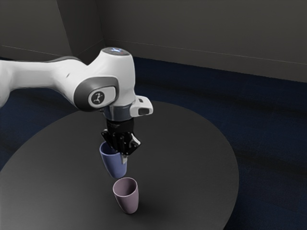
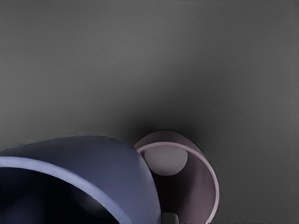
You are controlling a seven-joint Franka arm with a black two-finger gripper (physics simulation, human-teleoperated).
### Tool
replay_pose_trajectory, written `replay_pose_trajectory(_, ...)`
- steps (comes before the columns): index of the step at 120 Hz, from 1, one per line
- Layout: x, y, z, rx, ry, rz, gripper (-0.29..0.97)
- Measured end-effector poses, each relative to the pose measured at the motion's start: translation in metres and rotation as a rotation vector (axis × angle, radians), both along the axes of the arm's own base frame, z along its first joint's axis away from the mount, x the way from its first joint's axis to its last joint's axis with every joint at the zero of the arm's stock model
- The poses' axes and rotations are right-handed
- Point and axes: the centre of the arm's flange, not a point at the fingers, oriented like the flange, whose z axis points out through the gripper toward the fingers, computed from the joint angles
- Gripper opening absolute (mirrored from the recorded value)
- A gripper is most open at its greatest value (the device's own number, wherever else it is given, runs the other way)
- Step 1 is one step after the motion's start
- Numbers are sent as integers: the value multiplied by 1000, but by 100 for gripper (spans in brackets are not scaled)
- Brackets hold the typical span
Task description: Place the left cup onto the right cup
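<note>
Gripper [image 1: 124,151]: pinching the blue cup [image 1: 113,164] by its rim.
Blue cup: up in the air, a bit tilted, near the pink cup [image 1: 126,195], not over its middle.
Risk: it may hit the pink rim and tip that cup.

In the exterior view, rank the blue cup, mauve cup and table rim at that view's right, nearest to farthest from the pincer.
1. Blue cup, held in the pincer.
2. Mauve cup, standing on the table just beneath.
3. Table rim, far toward the exterior view's right.
</note>
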Motion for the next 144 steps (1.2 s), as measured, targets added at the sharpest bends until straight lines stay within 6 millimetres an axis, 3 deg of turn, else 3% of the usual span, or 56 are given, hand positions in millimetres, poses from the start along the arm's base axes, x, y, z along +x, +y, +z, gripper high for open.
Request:
replay_pose_trajectory(83,-17,-32,-8,1,4,-10,-11)
replay_pose_trajectory(144,-23,-31,-20,1,26,12,-11)
